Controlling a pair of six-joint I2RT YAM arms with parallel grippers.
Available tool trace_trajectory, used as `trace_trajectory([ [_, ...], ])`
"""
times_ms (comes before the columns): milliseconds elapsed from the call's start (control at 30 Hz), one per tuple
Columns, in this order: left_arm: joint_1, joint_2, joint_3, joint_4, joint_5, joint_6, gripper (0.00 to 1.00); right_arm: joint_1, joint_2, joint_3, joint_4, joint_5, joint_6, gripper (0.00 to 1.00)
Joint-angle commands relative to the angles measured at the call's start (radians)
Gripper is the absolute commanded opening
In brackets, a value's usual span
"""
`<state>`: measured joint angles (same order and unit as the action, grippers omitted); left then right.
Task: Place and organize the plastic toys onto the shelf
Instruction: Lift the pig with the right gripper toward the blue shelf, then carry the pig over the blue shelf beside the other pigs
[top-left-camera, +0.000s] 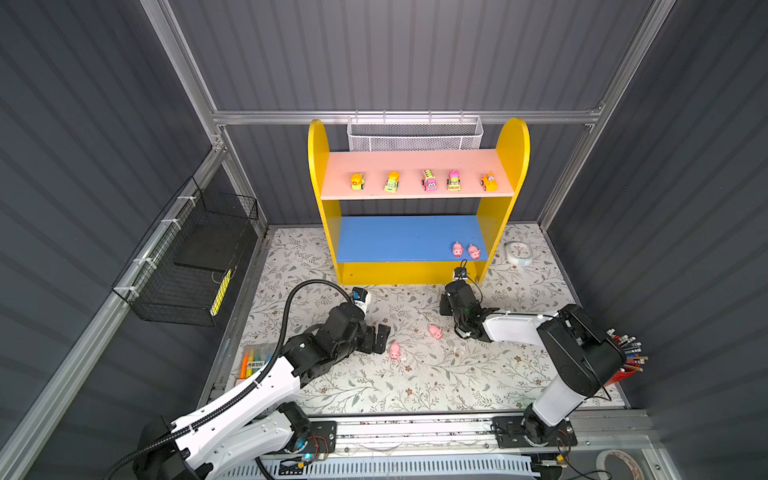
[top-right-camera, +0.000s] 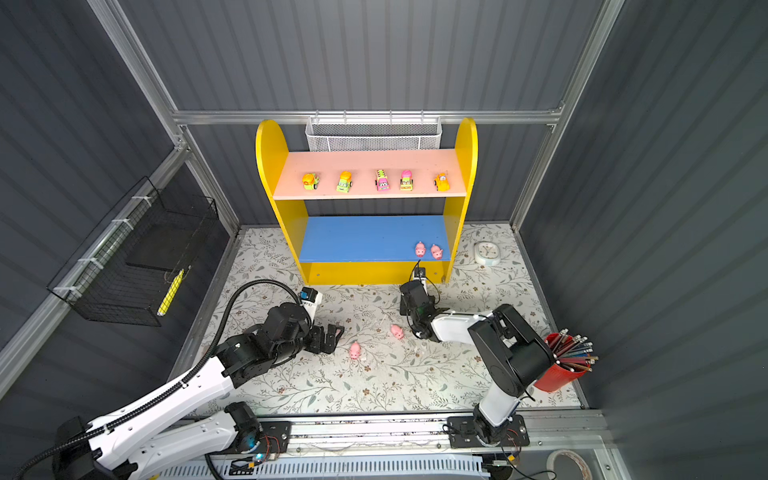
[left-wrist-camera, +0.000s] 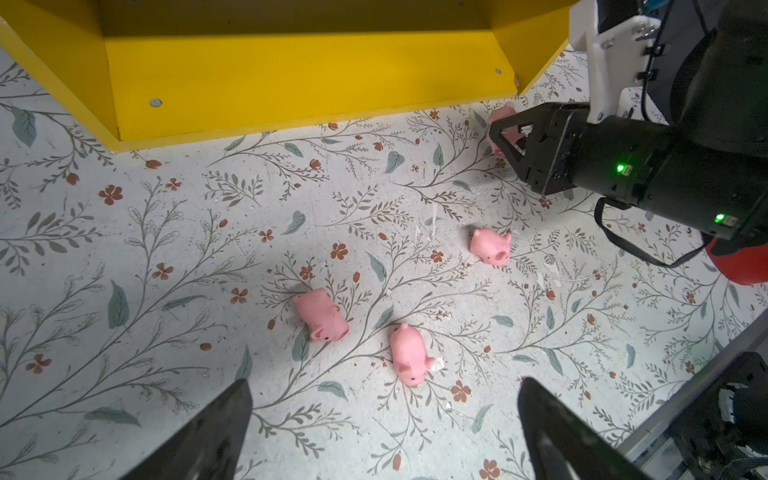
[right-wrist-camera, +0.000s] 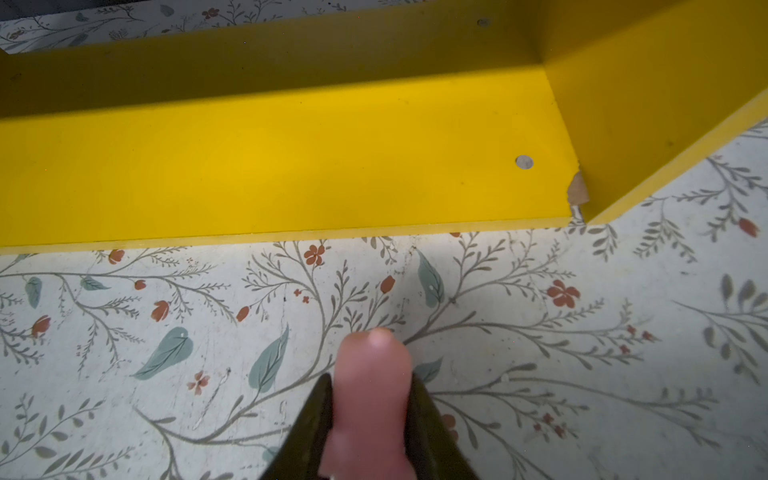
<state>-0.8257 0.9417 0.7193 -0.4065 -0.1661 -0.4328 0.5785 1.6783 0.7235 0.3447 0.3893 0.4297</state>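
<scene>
The shelf (top-left-camera: 318, 166) stands at the back, with several toy vehicles (top-left-camera: 429, 180) in a row on its pink upper board. Two pink pigs (top-left-camera: 457, 249) (top-left-camera: 473, 252) sit at the right end of the blue lower board. My right gripper (right-wrist-camera: 370, 380) is shut on a pink pig (right-wrist-camera: 372, 415), low over the floor before the shelf's yellow base (right-wrist-camera: 291, 166). Three more pigs (left-wrist-camera: 323, 316) (left-wrist-camera: 409, 353) (left-wrist-camera: 491, 246) lie on the floral floor. Open and holding nothing, my left gripper (left-wrist-camera: 384, 386) hovers just short of the nearest one. In both top views only two floor pigs (top-left-camera: 395, 351) (top-left-camera: 435, 331) show.
A white clock (top-left-camera: 518, 253) lies right of the shelf. A red pencil cup (top-left-camera: 623, 370) stands behind the right arm. A marker box (top-left-camera: 253, 361) lies at the left floor edge. A black wire basket (top-left-camera: 195, 266) hangs on the left wall, a white mesh basket (top-left-camera: 415, 135) behind the shelf.
</scene>
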Motion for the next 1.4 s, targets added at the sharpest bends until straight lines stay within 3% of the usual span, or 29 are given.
trace_trajectory([
  [0, -0.004, -0.012, 0.031, -0.017, -0.017, 0.02, 1.0, -0.009, 0.023, 0.002, 0.02, 0.01, -0.024, 0.3],
  [333, -0.005, -0.038, 0.027, -0.029, -0.019, 0.029, 1.0, -0.014, 0.0, 0.013, -0.014, -0.004, -0.027, 0.3],
  [1000, -0.005, -0.066, 0.054, -0.062, -0.024, 0.019, 1.0, 0.031, -0.215, -0.031, -0.143, -0.007, -0.032, 0.29],
  [1367, -0.005, -0.053, 0.072, -0.059, -0.014, 0.015, 1.0, 0.051, -0.346, 0.172, -0.418, -0.064, -0.106, 0.3],
])
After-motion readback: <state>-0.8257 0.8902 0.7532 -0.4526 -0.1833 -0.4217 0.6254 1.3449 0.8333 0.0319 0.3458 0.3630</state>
